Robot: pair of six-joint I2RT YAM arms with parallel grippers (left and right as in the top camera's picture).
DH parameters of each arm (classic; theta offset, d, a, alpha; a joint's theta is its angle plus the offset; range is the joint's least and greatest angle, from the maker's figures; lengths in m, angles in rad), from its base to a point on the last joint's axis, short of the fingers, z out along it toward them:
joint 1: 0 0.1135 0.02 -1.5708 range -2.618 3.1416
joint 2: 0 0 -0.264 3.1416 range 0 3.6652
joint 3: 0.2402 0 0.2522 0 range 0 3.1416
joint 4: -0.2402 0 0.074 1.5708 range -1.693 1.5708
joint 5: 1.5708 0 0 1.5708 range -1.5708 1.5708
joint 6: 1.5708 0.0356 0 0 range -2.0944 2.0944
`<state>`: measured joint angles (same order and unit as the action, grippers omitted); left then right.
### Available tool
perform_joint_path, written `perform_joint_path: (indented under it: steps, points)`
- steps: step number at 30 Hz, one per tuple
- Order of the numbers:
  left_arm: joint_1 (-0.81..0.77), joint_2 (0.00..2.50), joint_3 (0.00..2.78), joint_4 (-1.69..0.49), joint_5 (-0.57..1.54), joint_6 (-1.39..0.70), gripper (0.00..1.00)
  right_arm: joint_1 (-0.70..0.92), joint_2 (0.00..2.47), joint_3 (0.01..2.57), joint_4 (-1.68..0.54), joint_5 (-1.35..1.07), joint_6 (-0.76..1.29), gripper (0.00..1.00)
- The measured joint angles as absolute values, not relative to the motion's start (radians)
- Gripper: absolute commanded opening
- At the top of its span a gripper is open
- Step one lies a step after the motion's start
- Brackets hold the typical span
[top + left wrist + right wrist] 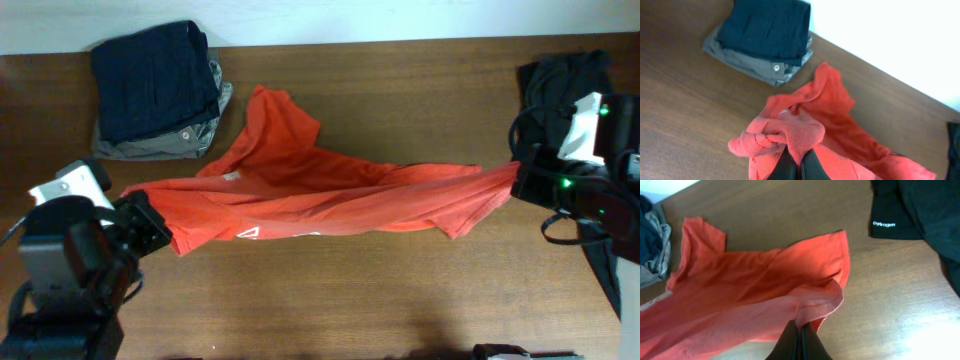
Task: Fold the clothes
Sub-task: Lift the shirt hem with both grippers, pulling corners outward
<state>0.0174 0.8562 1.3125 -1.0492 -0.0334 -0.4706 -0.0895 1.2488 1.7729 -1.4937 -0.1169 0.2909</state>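
The clothes, one orange-red T-shirt (320,195), hang stretched across the table between both arms. A sleeve (275,110) points toward the back. My left gripper (150,222) is shut on a bunched fold of the shirt's left end (790,137). On the right, my right gripper (515,180) is shut on the shirt's hemmed edge (822,305). A bit of white lettering (250,232) shows on the lower front fold.
A folded navy garment on a grey one (160,90) lies at the back left (765,35). A black garment with a small white logo (900,210) sits at the back right (560,75). Bare wooden table (330,300) lies in front of the shirt.
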Motion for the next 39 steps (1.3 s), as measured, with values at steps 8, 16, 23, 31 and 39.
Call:
perform_joint_path:
  steps: [8, 16, 23, 31, 39]
  points:
    - [0.017, 0.854, 1.361, -1.084, -0.035, -0.471, 0.0, -0.089, 1.246, 1.811, -1.534, -0.116, 0.258, 0.04]
    - [0.017, 0.875, 1.361, -1.081, -0.077, -0.471, 0.0, -0.089, 1.254, 1.811, -1.483, -0.113, 0.254, 0.04]
    - [0.017, 0.878, 1.444, -1.092, -0.121, -0.47, 0.0, -0.089, 1.261, 1.859, -1.472, -0.114, 0.255, 0.04]
    - [0.017, 0.875, 1.649, -1.184, -0.132, -0.467, 0.0, -0.089, 1.259, 2.064, -1.575, -0.114, 0.255, 0.04]
    - [0.018, 0.874, 1.816, -1.229, -0.104, -0.466, 0.0, -0.089, 1.256, 2.22, -1.639, -0.114, 0.254, 0.04]
